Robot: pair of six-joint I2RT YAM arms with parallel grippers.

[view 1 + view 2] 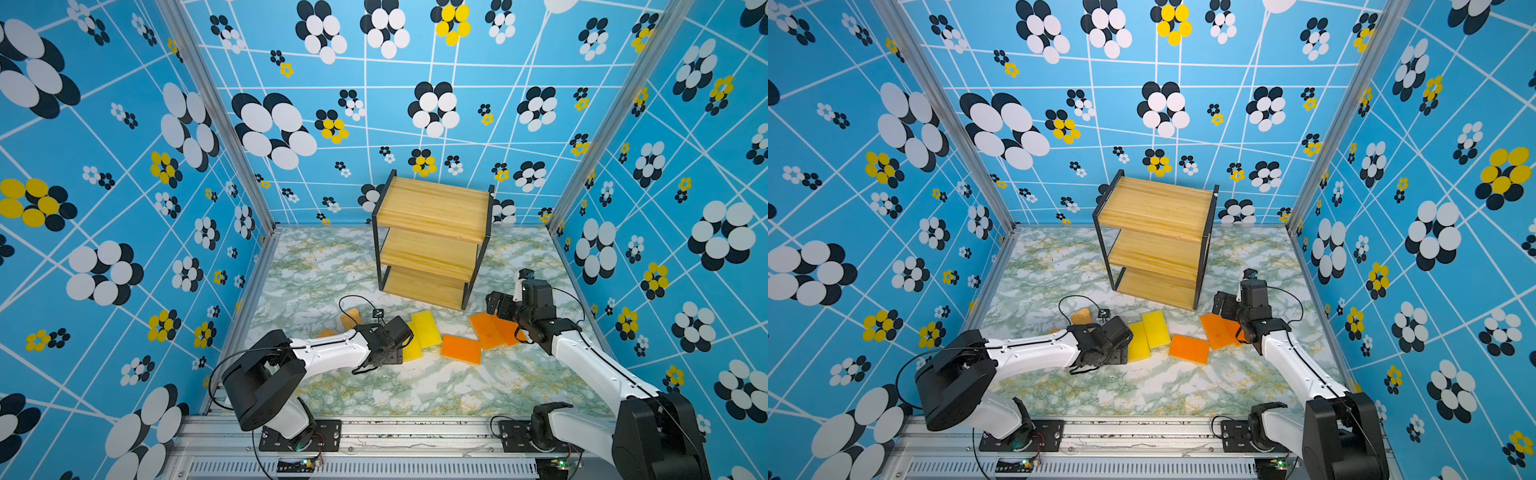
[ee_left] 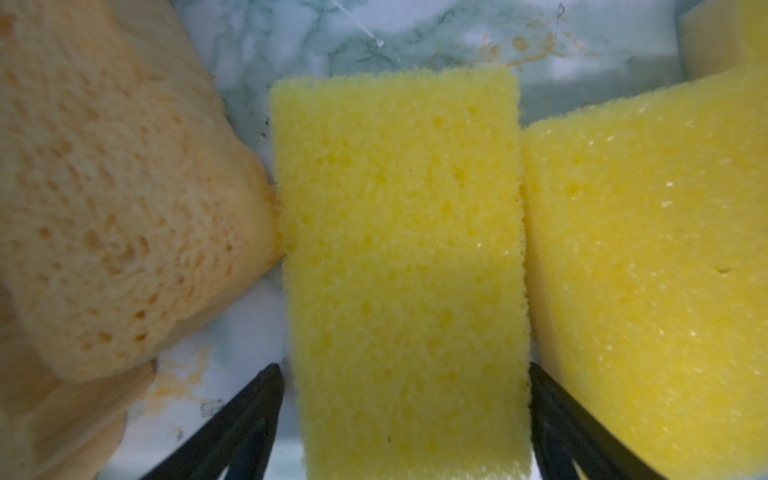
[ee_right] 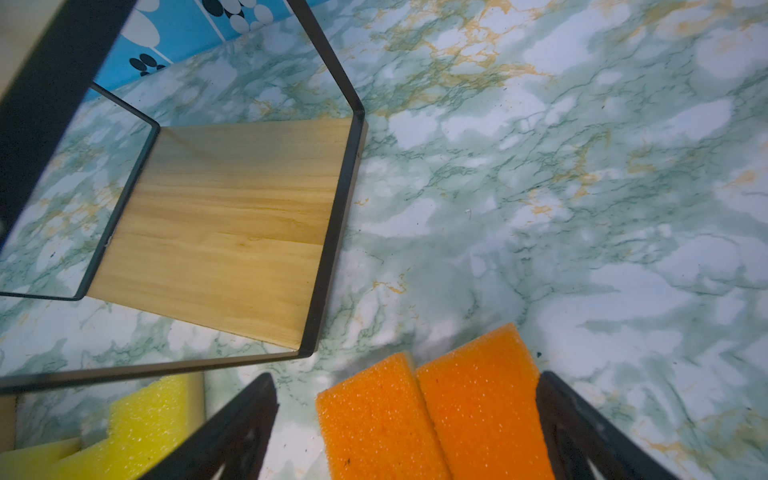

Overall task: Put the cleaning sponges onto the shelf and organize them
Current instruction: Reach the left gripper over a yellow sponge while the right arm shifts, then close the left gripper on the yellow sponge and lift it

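Yellow sponge point(image 2: 399, 249) rough porous foam; shelf point(image 1: 432, 208) grained wood, matt blk metal frame point(image 1: 377, 253); tabletop point(image 1: 415, 390) marble-look.

Blue walls point(image 1: 104, 166) with white, black and yellow flowers point(image 1: 434, 109) enclose a green-veined marble-look tabletop point(image 1: 415, 386), perhaps printed film

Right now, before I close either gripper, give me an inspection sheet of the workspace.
Surface: marbled green-white tabletop.
Job's things: shelf, visible boards bare; yellow sponges, orange sponges and tan sponges all lie on the tabletop.
Clutter: nothing seen.
Grippers: left gripper open, astride a yellow sponge; right gripper open, over two orange sponges.
Cables: black cable loops up from the left wrist, near the tan sponges.
Surroundings: blue flowered walls on three sides.
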